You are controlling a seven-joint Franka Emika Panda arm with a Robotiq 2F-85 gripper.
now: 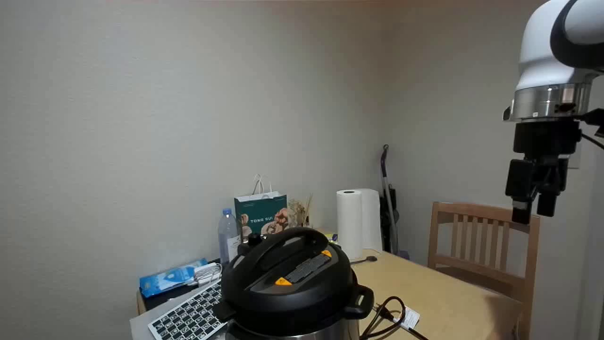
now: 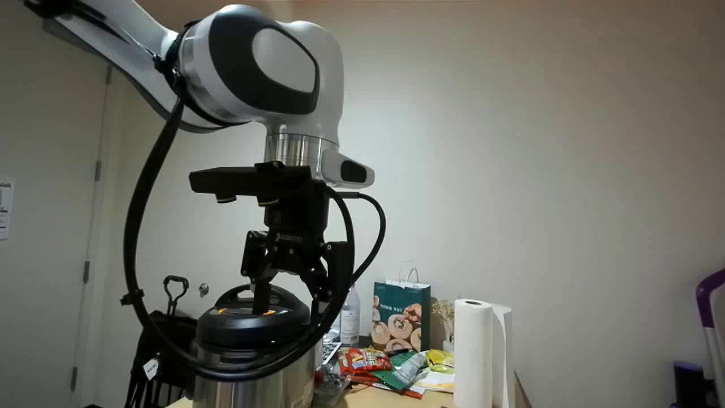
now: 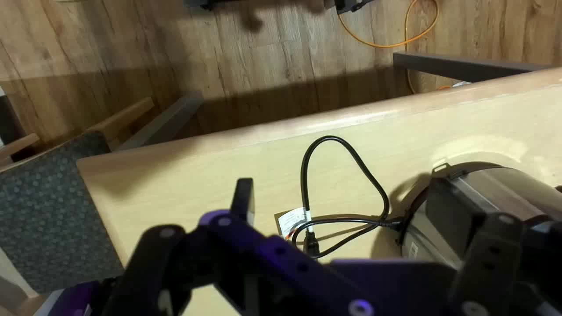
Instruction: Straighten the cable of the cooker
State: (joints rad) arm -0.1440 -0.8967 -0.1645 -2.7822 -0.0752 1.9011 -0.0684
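1 black cable (image 3: 304,180) lies in 2 loops, wide and small, on the pale bench (image 3: 175,188), crossing itself just beside the cooker (image 1: 297,283), into which it seems to run; its plug (image 3: 311,245) lies near a white label (image 3: 292,220); the hand (image 1: 533,212) hangs well above, spread, with nothing in its grasp; I judge the straightening not begun, the present step being the approach; the next move likely calls for lowering to the plug, pinching there, then drawing away from the cooker until the loops come out; a hard tug might shift the cooker.

In an exterior view the cooker is near, with the cable on its right, a marker-patterned board (image 1: 191,311) on its left, a white paper roll (image 1: 349,224) farther back and a wooden chair (image 1: 479,269) at far right; in an exterior view a green bag (image 2: 401,311) stands beyond snack packets (image 2: 362,361), left of the roll; a plain pale wall (image 2: 538,170) rises behind; the wrist view shows wood-look floor (image 3: 272,66) past the bench edge.
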